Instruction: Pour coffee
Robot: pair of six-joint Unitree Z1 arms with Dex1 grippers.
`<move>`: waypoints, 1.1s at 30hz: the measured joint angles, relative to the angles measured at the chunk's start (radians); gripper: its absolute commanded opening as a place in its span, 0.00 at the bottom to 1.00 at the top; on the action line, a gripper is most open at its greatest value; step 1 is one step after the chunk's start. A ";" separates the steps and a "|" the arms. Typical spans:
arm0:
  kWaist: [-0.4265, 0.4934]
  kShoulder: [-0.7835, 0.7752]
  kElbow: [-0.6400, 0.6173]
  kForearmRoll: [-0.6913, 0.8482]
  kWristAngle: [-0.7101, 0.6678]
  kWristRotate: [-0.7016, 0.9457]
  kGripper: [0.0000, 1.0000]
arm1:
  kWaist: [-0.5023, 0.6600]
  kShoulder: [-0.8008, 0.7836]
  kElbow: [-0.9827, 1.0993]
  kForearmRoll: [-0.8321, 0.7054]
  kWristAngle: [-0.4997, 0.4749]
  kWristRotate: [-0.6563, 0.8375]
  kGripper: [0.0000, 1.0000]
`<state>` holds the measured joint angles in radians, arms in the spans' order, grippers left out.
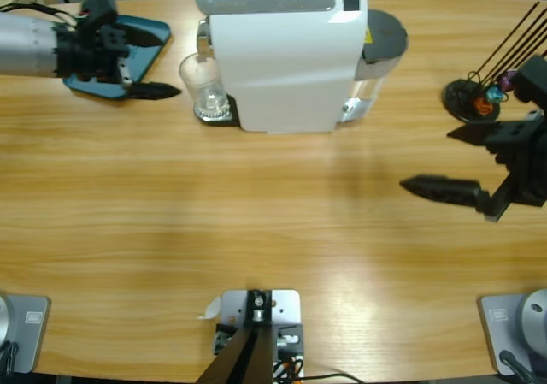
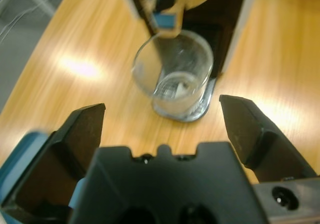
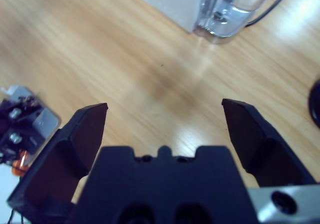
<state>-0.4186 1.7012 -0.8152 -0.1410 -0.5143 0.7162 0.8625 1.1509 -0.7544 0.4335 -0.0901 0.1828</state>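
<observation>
Coffee: none that you can make out yet. Clear glass tumbler (image 1: 205, 89) stands upright on the drip tray (image 1: 218, 115) of the white coffee machine (image 1: 286, 59), under the spout, at the far side of the desk (image 1: 256, 221). In the left wrist view the glass looks empty or nearly so; hard to say.

Left hand (image 1: 149, 63) sits just beside the tumbler, jaws spread wide, nothing in them. It lines up on the glass, not touching. Blue tray (image 1: 154, 33) lies under the arm.

Right hand (image 1: 457, 157) hovers well apart, over bare desk, jaws wide and empty. Black capsule stand (image 1: 470, 97) is near it.

Handling, as a judgement: tumbler is light, rigid, smooth-walled, breakable. Likely slippery under hard jaws. Take it around the middle of the wall, below the rim, and squeeze gently. Keep it upright as you draw it clear of the spout. The machine's water tank (image 3: 235, 9) is no concern here.
</observation>
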 measured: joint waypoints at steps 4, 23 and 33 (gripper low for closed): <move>-0.015 -0.134 0.056 0.046 0.120 -0.169 1.00 | -0.022 0.004 -0.080 0.028 -0.085 0.023 0.76; -0.099 -0.251 0.086 0.190 0.194 -0.301 1.00 | -0.244 0.563 -1.143 0.532 0.012 -0.027 0.00; -0.102 -0.251 0.087 0.190 0.241 -0.348 1.00 | -0.282 0.755 -1.352 0.753 0.052 -0.024 0.00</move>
<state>-0.5208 1.4507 -0.7285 0.0489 -0.2736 0.3683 0.5805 1.9061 -2.1060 1.1864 -0.0377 0.1587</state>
